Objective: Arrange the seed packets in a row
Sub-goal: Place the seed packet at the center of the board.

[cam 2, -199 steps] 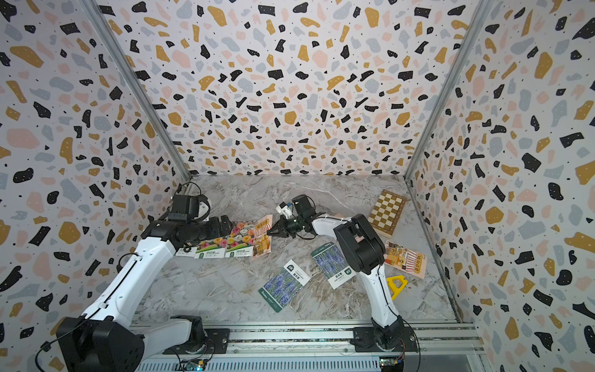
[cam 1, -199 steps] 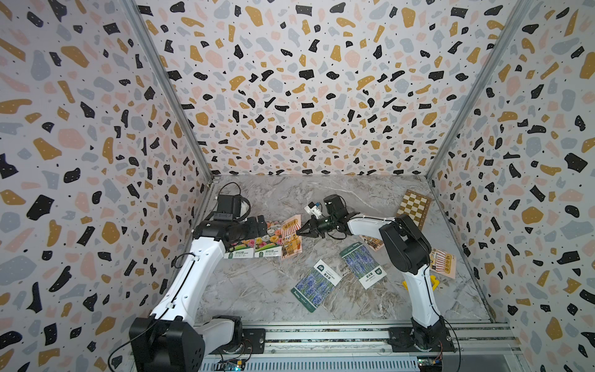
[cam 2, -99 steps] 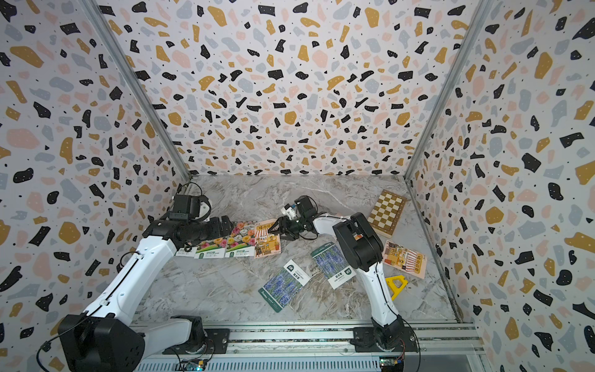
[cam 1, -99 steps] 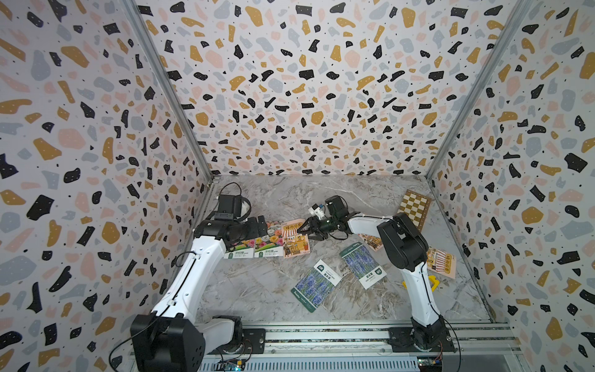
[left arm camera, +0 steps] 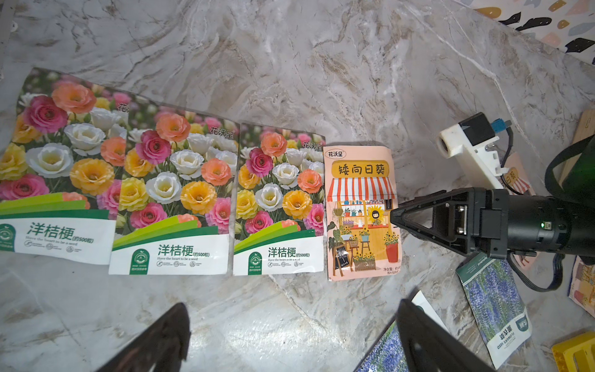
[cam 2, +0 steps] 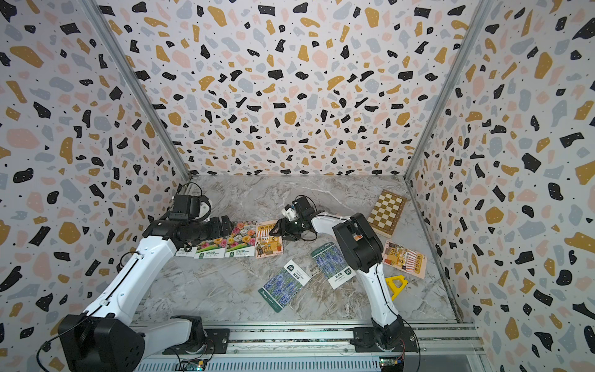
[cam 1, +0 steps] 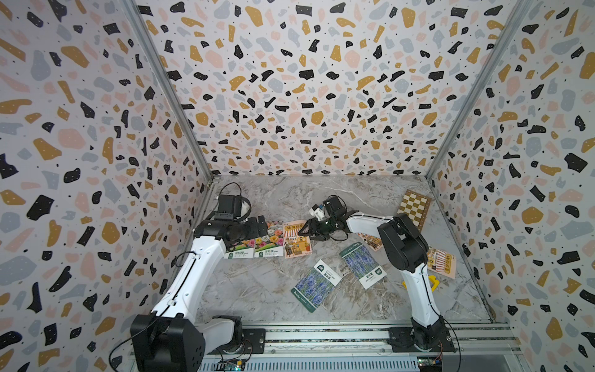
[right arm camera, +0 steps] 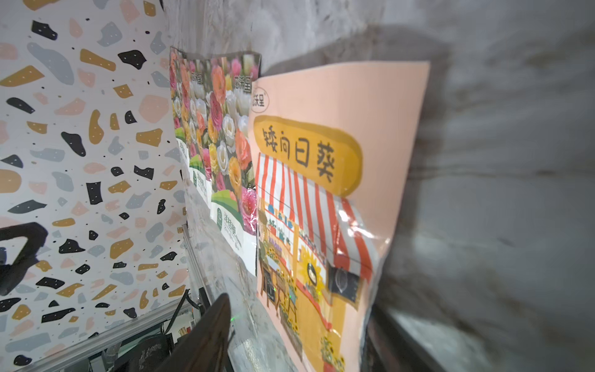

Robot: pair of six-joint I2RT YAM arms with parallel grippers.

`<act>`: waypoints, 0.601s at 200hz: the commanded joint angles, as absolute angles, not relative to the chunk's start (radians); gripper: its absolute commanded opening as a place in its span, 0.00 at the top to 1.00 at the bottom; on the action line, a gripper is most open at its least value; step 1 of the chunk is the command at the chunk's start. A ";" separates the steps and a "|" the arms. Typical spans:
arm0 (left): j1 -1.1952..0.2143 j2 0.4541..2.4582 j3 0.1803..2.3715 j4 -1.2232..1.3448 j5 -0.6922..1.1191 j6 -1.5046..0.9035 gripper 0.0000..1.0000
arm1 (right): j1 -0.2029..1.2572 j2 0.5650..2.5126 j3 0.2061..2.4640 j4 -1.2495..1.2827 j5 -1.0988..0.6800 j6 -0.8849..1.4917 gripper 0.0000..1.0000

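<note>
Three multicoloured-flower seed packets (left arm camera: 58, 167) (left arm camera: 174, 199) (left arm camera: 280, 203) lie side by side, slightly overlapping, with a pink shop-awning packet (left arm camera: 362, 212) flat at their right end. My right gripper (cam 1: 306, 232) is open, its fingertips at that packet's right edge (right arm camera: 322, 193); nothing is held. My left gripper (left arm camera: 293, 309) is open above the bare table in front of the row. Two lavender packets (cam 1: 315, 285) (cam 1: 363, 264) lie askew nearer the front. In both top views, another awning packet (cam 2: 404, 259) lies at the right and one more (cam 1: 370, 240) is partly hidden under the right arm.
A brown-and-cream checkerboard (cam 1: 413, 209) lies at the back right by the wall. A yellow triangular frame (cam 2: 396, 285) sits behind the right arm's base link. Patterned walls close in three sides; the rail (cam 1: 322, 335) runs along the front.
My right gripper has opened and let go of the awning packet, which went from tilted to lying flat at the row's right end. The left arm has not moved.
</note>
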State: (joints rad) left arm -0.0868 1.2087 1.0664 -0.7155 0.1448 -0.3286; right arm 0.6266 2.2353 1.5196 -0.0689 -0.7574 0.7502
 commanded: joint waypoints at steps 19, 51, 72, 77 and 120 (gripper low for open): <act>-0.083 1.215 1.055 -0.702 0.161 -0.331 0.01 | 0.686 2.224 1.622 -0.297 -0.543 0.633 0.41; -0.083 1.211 1.055 -0.703 0.164 -0.331 0.01 | 0.739 2.225 1.684 -0.416 -0.335 0.561 0.39; -0.083 1.207 1.054 -0.704 0.166 -0.331 0.01 | 0.763 2.226 1.712 -0.466 -0.239 0.535 0.37; -0.083 1.206 1.053 -0.703 0.167 -0.331 0.01 | 0.766 2.224 1.716 -0.472 -0.225 0.530 0.36; -0.083 1.206 1.052 -0.699 0.176 -0.333 0.01 | 0.784 2.171 1.727 -0.493 -0.169 0.499 0.24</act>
State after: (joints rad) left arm -0.0868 1.2087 1.0664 -0.7155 0.1596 -0.3290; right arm 0.7864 2.2345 1.7126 -0.4107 -0.2516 0.5373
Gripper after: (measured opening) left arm 0.987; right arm 0.723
